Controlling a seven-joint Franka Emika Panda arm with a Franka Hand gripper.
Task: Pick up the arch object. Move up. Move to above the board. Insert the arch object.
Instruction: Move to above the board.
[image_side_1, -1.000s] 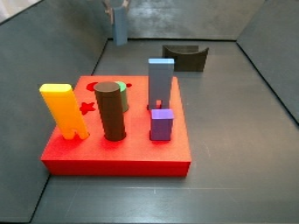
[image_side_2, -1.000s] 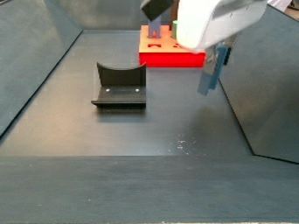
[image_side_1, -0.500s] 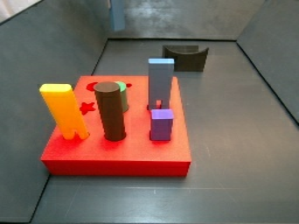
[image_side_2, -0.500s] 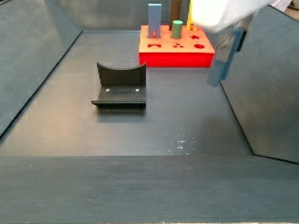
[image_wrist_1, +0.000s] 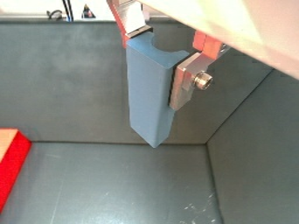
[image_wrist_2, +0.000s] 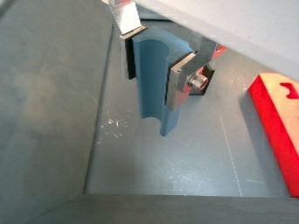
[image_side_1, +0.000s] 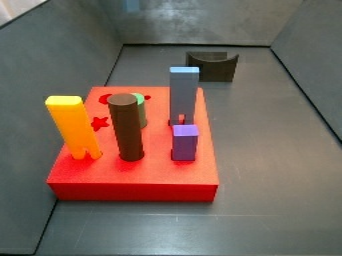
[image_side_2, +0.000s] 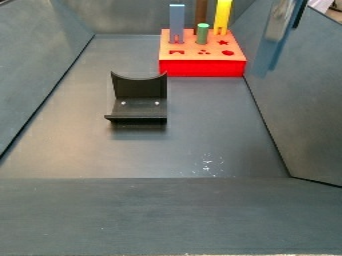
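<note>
My gripper (image_wrist_1: 162, 57) is shut on the arch object (image_wrist_1: 149, 92), a slim grey-blue upright piece with a curved hollow at its top, held high above the grey floor. Both wrist views show it between the silver fingers (image_wrist_2: 181, 79); my gripper (image_wrist_2: 156, 70) grips its upper part. In a side view only the arch object's lower part (image_side_2: 277, 35) shows at the top right edge. The red board (image_side_1: 134, 165) lies apart from it, seen as a corner in both wrist views (image_wrist_1: 10, 166) (image_wrist_2: 281, 122). My gripper is out of view in the side view with the board in front.
On the board stand a yellow piece (image_side_1: 71, 128), a brown cylinder (image_side_1: 128, 127), a blue tall block (image_side_1: 183, 93), a purple block (image_side_1: 185, 142) and a green piece (image_side_1: 140, 104). A dark block with a curved hollow (image_side_2: 136, 97) sits on the floor. Grey walls enclose the floor.
My gripper has risen with the arch object, leaving the top of one side view and reaching the top right edge of the other.
</note>
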